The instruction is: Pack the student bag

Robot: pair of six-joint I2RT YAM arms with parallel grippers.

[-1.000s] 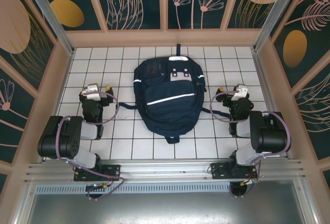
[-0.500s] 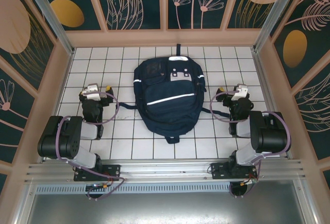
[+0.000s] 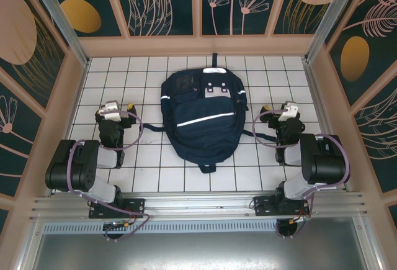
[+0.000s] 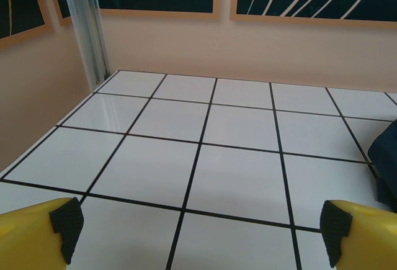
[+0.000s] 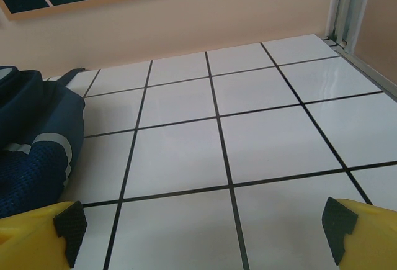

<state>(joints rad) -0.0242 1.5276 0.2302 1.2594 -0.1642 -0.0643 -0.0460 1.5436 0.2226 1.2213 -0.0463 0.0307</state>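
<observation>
- Top view: the student bag (image 3: 201, 118) lies flat in the middle of the white tiled worktop (image 3: 155, 177). Its carry loop points to 12 o'clock and its bottom end to 6 o'clock. The front faces up, with a white stripe slanting across it and a grey patch near the top.
- Top view: the left pincer (image 3: 118, 105) sits at 9 o'clock from the student bag and the right pincer (image 3: 286, 107) at 3 o'clock. Each is apart from the fabric and aims toward 12 o'clock. From up here I cannot make out how far either is spread.
- Top view: dark straps trail off the student bag at about 4 and 8 o'clock, toward the arms.
- Left wrist view: the left pincer (image 4: 200, 229) is spread wide, with its yellow fingers (image 4: 31, 236) at the two bottom corners and only bare tiles between them. A dark edge of the student bag (image 4: 388, 158) shows at 3 o'clock. A metal post (image 4: 87, 28) stands in the corner at 11 o'clock.
- Right wrist view: the right pincer (image 5: 201, 226) is spread just as wide and grips nothing, with bare tiles between its black-tipped fingers. The student bag (image 5: 34, 146) bulges in at 9 o'clock, a pale stripe curving over its side. It is near the left finger, though I cannot tell whether they touch.
</observation>
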